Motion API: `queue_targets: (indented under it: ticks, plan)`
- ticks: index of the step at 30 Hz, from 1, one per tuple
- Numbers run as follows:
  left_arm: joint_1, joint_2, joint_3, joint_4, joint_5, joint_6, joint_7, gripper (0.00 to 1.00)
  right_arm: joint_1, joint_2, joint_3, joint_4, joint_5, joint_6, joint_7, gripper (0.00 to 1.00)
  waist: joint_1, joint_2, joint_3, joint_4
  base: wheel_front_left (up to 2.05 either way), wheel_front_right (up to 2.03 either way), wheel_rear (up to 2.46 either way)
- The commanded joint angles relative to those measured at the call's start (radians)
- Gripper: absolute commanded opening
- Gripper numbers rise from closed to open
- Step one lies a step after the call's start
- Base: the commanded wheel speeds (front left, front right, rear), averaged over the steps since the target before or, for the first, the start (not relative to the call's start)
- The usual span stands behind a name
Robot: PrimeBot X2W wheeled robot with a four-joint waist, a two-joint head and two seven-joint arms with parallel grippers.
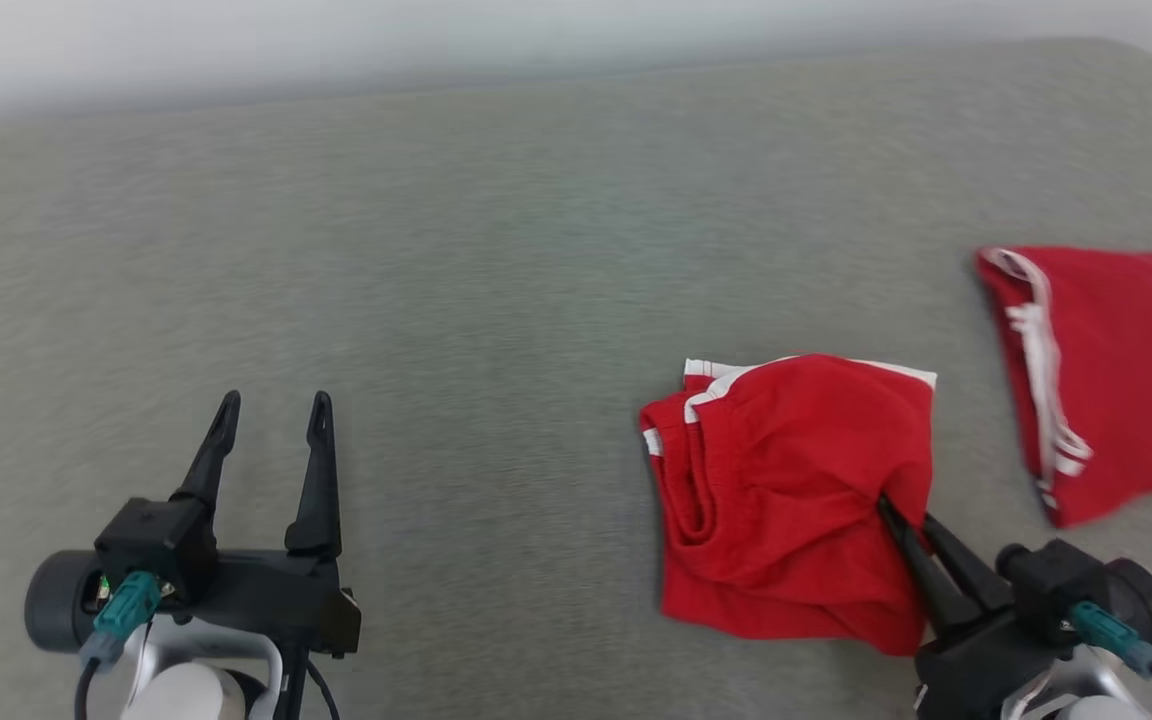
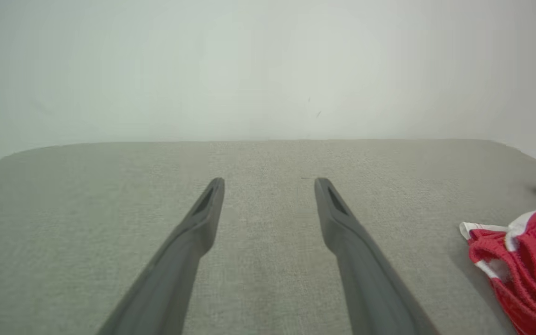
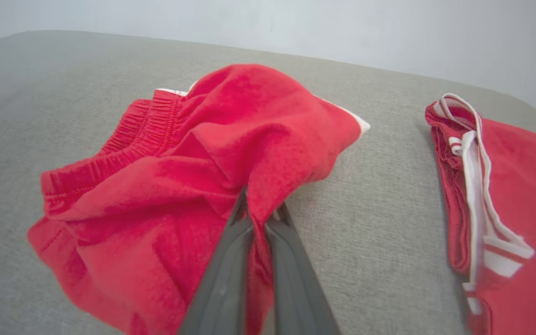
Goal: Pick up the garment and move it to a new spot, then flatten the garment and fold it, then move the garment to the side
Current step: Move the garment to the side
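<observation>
Two dark fingers of the left gripper (image 1: 275, 400) stand spread wide at the near left, holding nothing, their tips apart over bare grey fabric surface (image 1: 436, 250) and pointing toward the far edge, where a pale wall (image 2: 268, 70) rises behind. This gripper is well apart from any clothing. To the right of centre, near the front edge, lie the red shorts (image 1: 786, 480), bunched and loosely doubled over. Their elastic waistband (image 3: 123, 135) is gathered along the left side and white trim shows at the far left corner and along the far edge. Most of the cloth rests on the surface, while a ridge of it is drawn up toward the near right corner. There the right gripper (image 1: 904, 512) comes in from the near right with its fingers pressed almost together, pinching a fold of the red cloth between them; the right wrist view shows the fabric pulled taut into that pinch and hanging down between the fingers. Farther right, separated from the shorts by a strip of bare grey, a second red garment (image 1: 1126, 380) lies flat, its white-striped edge facing left and its right part cut off by the frame.
</observation>
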Motion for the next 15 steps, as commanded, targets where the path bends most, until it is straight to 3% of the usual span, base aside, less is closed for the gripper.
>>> queue_targets:
  ticks: [1, 5, 9, 15]
  plan:
    - [-0.019, 0.014, -0.001, -0.012, 0.016, 0.0, 0.008, 1.0, 0.002, -0.011, -0.013, -0.006, -0.015, -0.001, -0.009, 0.0, 0.0, -0.0001, 0.035, -0.156, 0.0, 0.0, 0.0]
    - [-0.038, 0.032, -0.01, -0.035, 0.026, 0.0, 0.04, 1.0, -0.032, -0.031, -0.023, -0.002, -0.022, -0.001, -0.027, 0.0, 0.0, -0.0001, 0.058, -0.229, 0.0, 0.0, 0.0]
    - [-0.063, 0.041, -0.017, -0.053, 0.035, -0.003, 0.066, 1.0, -0.13, -0.096, -0.001, 0.019, -0.037, -0.001, -0.052, 0.0, 0.0, -0.0001, 0.082, -0.286, 0.0, 0.0, 0.0]
    - [-0.112, 0.042, -0.047, -0.07, 0.059, -0.018, 0.106, 1.0, -0.347, -0.205, 0.062, 0.109, -0.02, -0.001, -0.101, 0.0, 0.0, -0.0001, 0.13, -0.311, 0.0, 0.0, 0.0]
